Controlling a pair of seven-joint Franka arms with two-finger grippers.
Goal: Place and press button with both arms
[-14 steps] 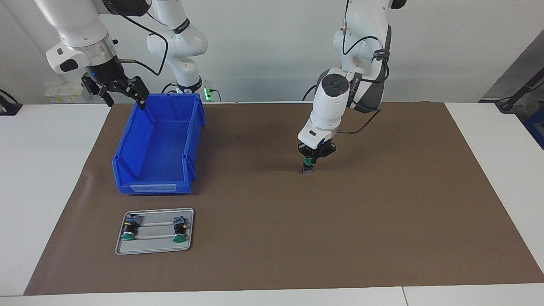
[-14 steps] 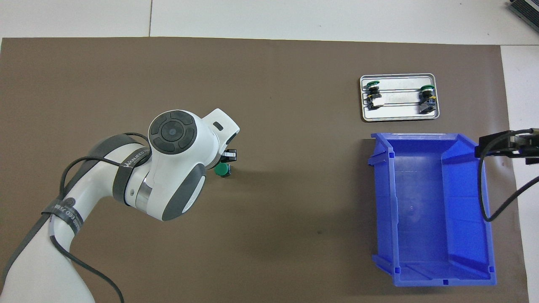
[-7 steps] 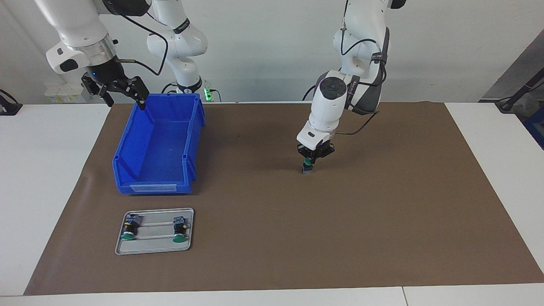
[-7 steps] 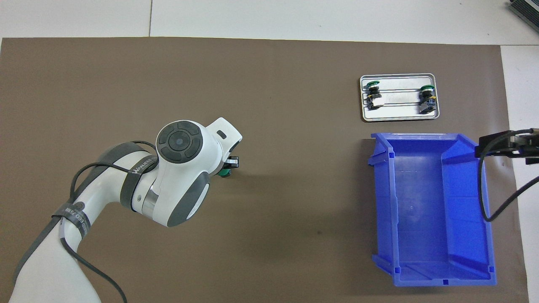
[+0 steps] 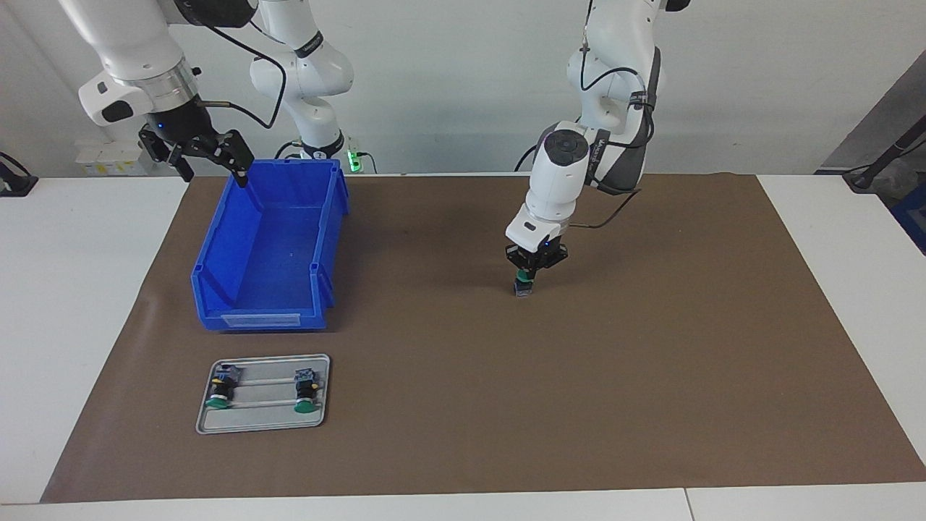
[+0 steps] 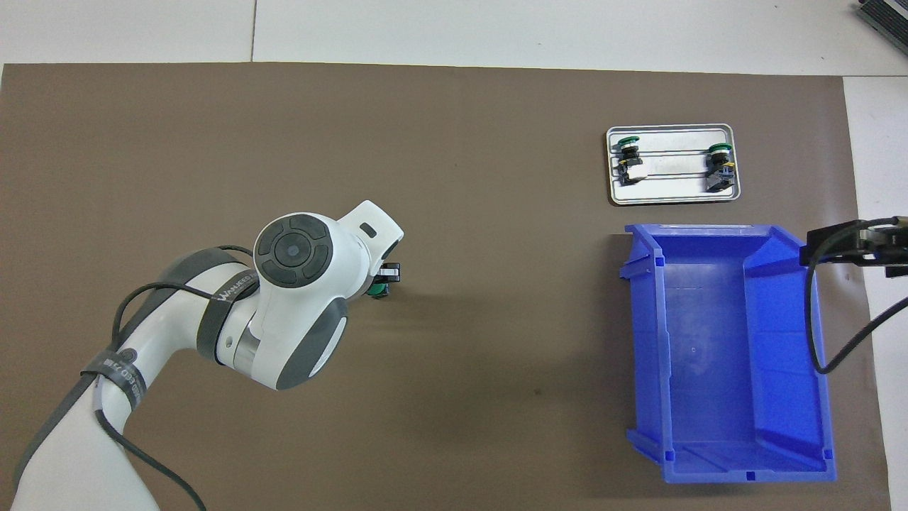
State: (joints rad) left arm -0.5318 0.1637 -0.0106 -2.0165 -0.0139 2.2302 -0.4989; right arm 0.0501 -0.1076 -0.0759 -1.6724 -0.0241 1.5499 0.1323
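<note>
White surface carrying a large brown paper mat, pale wall at the robots' end.

Right gripper, black, two fingers spread wide, holding nothing; raised over the tray-side end of the blue bin; arm waiting.

Open-topped blue plastic storage bin, on the mat toward the right arm's end.

Left gripper, black, fingers closed together, pointing down onto the green cap of the button.

Small push-button switch with round green cap and black body, upright on the mat near its middle, directly under the left gripper.

Shallow silver metal tray, farther from the robots than the bin, holding two like green-capped switches lying on their sides, well apart.
</note>
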